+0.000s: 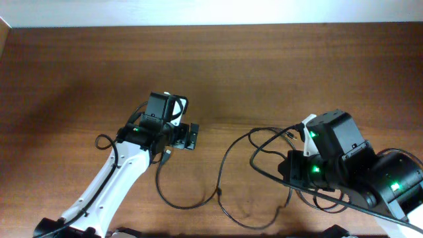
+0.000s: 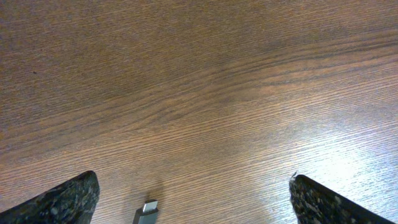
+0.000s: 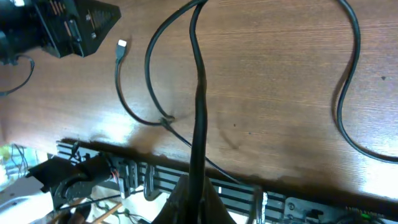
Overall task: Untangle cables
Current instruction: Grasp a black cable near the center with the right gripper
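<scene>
The left hand [image 2: 193,190] stands wide open over the table [image 2: 186,74], a metal-tipped plug [image 2: 146,213] between its fingers [image 2: 68,199]. The right hand [image 3: 194,196] is closed on a black cable [image 3: 199,93].

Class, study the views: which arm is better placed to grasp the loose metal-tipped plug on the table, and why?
Probably left. The left gripper is open, with the plug in view between its jaws; the right gripper is shut on a cable.

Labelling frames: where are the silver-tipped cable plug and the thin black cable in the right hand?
silver-tipped cable plug [image 2: 145,213]: left wrist view, its visible middle.
thin black cable [image 3: 200,106]: right wrist view, straight stretch.
</scene>
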Controlling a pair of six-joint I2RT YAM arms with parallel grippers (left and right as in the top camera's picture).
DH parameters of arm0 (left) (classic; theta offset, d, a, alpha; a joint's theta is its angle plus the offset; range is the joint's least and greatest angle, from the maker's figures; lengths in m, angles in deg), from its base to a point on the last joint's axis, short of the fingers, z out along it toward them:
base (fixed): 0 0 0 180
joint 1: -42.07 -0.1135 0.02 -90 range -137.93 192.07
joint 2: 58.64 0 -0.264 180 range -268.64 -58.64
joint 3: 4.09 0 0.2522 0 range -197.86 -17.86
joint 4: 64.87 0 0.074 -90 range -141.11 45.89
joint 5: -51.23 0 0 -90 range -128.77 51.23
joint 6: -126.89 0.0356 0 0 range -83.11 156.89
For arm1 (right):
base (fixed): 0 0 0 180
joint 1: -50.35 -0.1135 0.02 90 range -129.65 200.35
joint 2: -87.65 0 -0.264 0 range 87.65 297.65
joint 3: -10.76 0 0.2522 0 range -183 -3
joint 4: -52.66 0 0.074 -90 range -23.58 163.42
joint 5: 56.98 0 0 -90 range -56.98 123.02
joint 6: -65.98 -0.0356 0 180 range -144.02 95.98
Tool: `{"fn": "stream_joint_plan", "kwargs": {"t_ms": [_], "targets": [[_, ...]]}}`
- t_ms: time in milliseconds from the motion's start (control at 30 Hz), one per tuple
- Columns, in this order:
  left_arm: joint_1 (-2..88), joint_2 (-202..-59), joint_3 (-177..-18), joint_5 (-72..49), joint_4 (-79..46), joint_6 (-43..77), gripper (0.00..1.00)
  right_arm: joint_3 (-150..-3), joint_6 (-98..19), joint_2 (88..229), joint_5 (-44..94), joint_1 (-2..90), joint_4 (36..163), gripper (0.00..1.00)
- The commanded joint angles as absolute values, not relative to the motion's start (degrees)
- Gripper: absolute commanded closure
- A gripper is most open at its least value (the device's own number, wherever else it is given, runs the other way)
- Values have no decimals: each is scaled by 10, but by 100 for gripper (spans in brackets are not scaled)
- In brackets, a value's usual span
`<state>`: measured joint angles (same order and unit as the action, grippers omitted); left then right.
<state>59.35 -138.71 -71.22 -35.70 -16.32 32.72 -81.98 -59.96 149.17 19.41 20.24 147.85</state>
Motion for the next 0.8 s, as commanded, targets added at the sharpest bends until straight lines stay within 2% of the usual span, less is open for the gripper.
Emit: {"fn": "stream_joint_plan", "kwargs": {"t_ms": [0,333,467,567,633,767], "targets": [[591,-1390,-719,-351,-163,322,1,-833,-583,1491,183,200,1477,96],[591,-1389,-719,-338,-169,322,1,-833,-583,1491,185,200,1472,96],[592,-1390,-719,-208,-169,330,1,-833,-583,1491,187,200,1471,96],[597,-1390,-719,-18,-156,505,1,-833,-583,1491,187,200,1465,96],[600,-1390,-719,15,-145,546,1,-833,-583,1491,187,200,1466,96],[600,-1390,-719,16,-137,546,1,-833,-583,1491,187,200,1466,96]]}}
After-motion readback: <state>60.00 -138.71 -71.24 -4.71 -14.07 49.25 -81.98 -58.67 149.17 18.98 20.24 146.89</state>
